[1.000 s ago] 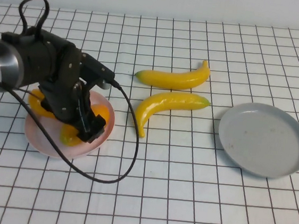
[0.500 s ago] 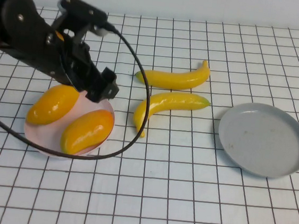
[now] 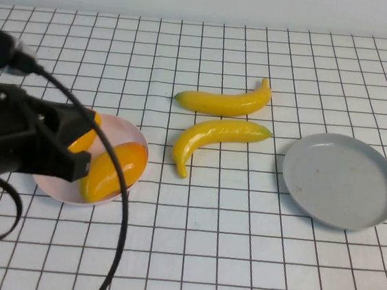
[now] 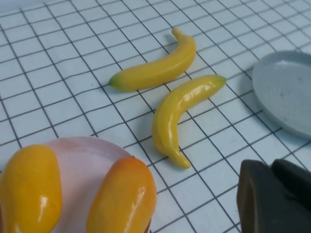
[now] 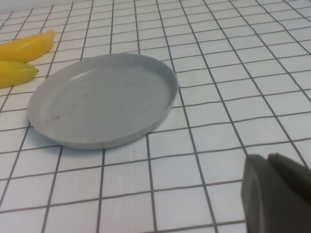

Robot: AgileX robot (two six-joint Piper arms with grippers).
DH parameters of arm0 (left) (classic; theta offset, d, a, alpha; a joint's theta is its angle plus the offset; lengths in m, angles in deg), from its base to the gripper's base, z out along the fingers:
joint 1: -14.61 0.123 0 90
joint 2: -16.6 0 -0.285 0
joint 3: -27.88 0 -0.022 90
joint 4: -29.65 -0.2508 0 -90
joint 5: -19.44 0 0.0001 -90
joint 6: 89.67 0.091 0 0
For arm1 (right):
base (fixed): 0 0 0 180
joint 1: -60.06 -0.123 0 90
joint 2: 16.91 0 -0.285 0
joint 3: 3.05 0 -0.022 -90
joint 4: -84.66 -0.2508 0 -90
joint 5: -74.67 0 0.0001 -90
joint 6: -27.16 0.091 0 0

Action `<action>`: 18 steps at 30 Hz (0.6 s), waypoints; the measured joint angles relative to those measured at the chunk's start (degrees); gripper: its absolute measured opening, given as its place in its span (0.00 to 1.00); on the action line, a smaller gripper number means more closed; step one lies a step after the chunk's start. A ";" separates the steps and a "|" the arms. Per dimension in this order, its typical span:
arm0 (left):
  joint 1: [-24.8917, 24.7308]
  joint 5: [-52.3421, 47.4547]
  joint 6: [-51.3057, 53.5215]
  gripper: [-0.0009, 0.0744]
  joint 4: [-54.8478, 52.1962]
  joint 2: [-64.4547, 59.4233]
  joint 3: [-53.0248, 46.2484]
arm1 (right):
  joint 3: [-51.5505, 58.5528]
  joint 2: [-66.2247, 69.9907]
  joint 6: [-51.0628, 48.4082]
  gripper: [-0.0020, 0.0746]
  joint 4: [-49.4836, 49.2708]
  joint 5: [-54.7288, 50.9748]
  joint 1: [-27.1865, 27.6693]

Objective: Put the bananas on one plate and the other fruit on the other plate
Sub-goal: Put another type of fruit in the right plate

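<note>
On pale pink round plate: both plump orange-yellow mango-like fruits. Between plates, two glossy curved yellow bananas; grey round plate bare. Left gripper pressed together, empty, beside pink plate; right gripper pressed together beside grey plate. Grasp nearer banana mid-length, across curve.

Left arm: matte black, blocky housing with angular edges, filling left edge of high view. Small pale grey fitting near upper left of frame. Thick black round cable runs from that fitting, sweeps in wide arc down to bottom edge; second black loop at lower left.

Left gripper: dark grey-black, smooth matte plastic, rounded corners, narrow seam between its two halves, lower right of left wrist view.

Right gripper: same dark matte rounded blocks, thin seam, lower right corner of right wrist view.
</note>
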 joint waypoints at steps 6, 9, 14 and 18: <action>0.00 5.61 -3.72 0.02 -0.53 7.56 -8.94 | 0.00 0.00 0.00 0.01 0.00 0.00 0.00; 0.00 6.00 -3.81 0.01 -2.83 8.89 -11.34 | 0.00 0.00 0.00 0.01 0.00 0.00 0.00; 0.00 8.76 -3.96 0.01 -4.89 12.27 -15.69 | 0.00 0.00 0.00 0.01 0.00 0.00 0.00; 0.00 19.06 -4.78 0.01 -6.63 17.45 -23.74 | 0.00 0.00 0.00 0.01 0.00 0.00 0.00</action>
